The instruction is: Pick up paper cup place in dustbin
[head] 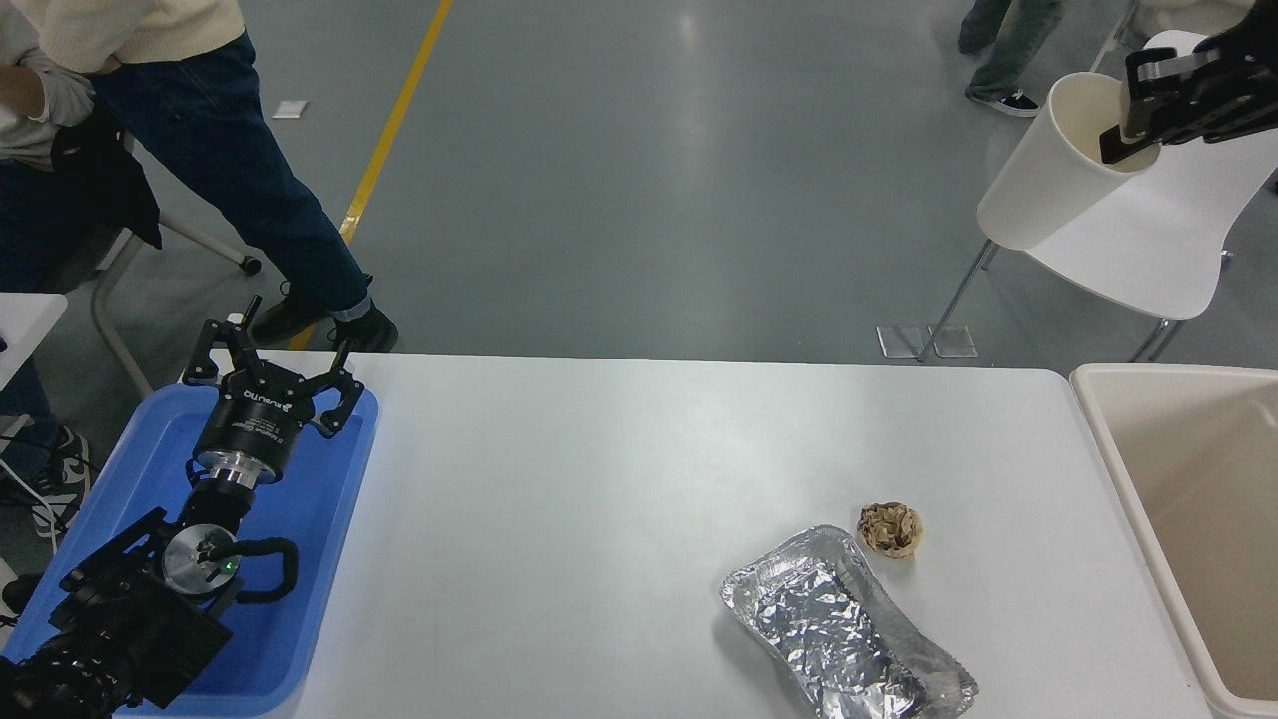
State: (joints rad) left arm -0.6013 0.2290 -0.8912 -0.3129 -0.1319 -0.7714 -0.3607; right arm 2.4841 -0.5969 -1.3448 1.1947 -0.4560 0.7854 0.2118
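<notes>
At the two o'clock corner of the view, the right black gripper [1138, 110] is clamped on the rim of the small white tapered paper cup [1048, 170], one finger inside its cream interior; the cup hangs tilted, mouth toward the upper right, high above the floor and in front of a white plastic chair [1148, 250]. The large beige rectangular plastic dustbin [1108, 439] sits at four o'clock, well below the cup. On the white table [599, 499], a crumpled silver foil tray [839, 629] lies at five o'clock; a small brown wrinkled paper ball [889, 529] rests just beside it. The left black gripper [270, 364], fingers apart, is parked at eight o'clock over a flat blue plastic tray [329, 559].
</notes>
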